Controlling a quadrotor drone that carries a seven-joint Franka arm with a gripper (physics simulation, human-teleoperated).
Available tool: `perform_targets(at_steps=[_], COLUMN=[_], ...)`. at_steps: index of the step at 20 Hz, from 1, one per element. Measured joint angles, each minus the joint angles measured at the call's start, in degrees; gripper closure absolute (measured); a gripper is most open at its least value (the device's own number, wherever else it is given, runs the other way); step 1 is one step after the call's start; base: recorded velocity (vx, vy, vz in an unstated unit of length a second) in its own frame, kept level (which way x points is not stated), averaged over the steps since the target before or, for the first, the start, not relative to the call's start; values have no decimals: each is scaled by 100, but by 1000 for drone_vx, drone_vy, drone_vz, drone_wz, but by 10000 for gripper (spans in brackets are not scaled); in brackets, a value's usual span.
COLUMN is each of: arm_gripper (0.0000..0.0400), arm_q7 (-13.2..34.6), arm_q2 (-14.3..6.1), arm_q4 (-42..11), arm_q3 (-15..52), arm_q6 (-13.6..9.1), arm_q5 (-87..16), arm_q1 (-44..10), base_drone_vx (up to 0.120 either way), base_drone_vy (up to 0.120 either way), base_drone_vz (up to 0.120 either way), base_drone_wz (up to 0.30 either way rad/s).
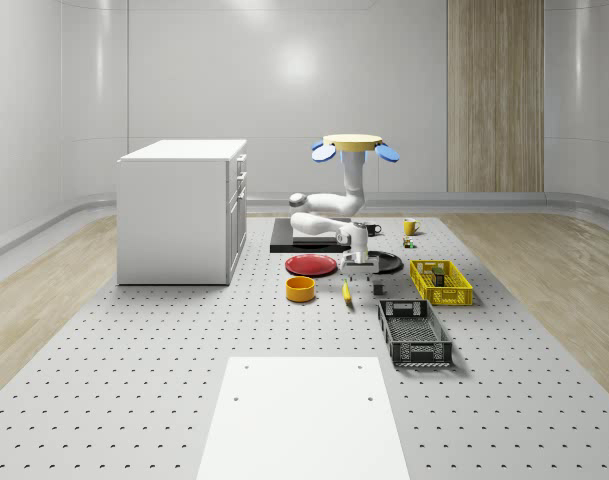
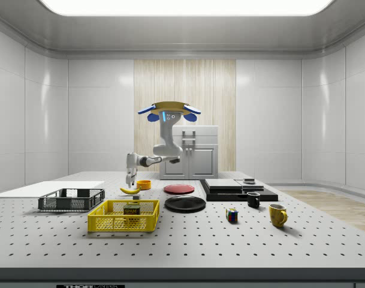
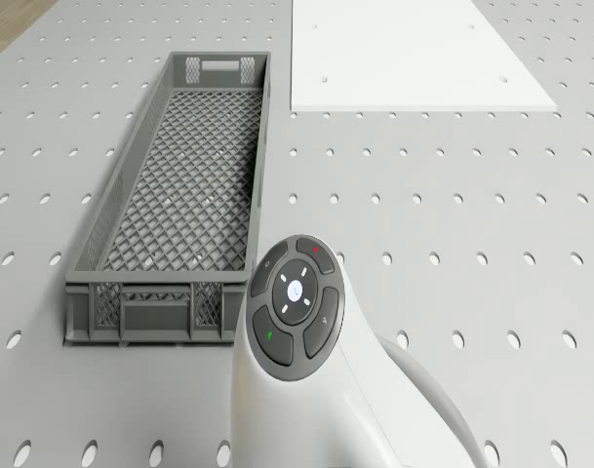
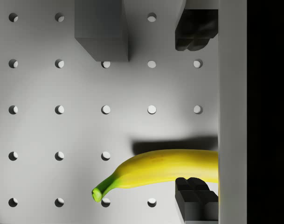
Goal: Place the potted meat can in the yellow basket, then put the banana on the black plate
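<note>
- The potted meat can [image 2: 132, 209] is seen in the yellow basket [image 2: 123, 216].
- The fingers [image 4: 196, 30] are held apart above the banana [image 4: 162, 168]; the drone [image 1: 353, 146] hovers over the table [image 1: 164, 340].
- The gripper [image 4: 197, 116] should be centred on the banana's thick middle, one finger on each side, before closing.

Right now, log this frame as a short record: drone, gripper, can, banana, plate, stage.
drone: hovering over the table
gripper: open, straddling the banana, low over the table
can: already in the yellow basket
banana: lying on the table, not on the plate
plate: black, bare, beside the red plate
stage: first step done; banana pickup pending
</note>
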Motion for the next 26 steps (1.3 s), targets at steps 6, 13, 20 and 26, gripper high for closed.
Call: perform_targets(at_steps=[6, 13, 20, 26], arm_gripper=[0, 0, 0, 0], arm_q7=[-1, -2, -7, -16], arm_q2=[3, 7, 8, 24], arm_q4=[0, 0, 58, 152], arm_q3=[-1, -1, -166, -406], arm_q6=[-3, -7, 62, 156], arm_q5=[-2, -3, -159, -387], arm_q1=[1, 3, -26, -71], base_drone_vx=[0, 63, 6, 0], base_drone_vy=[-120, -57, 0, 0], base_drone_vz=[-120, -11, 0, 0], base_drone_wz=[0, 0, 0, 0])
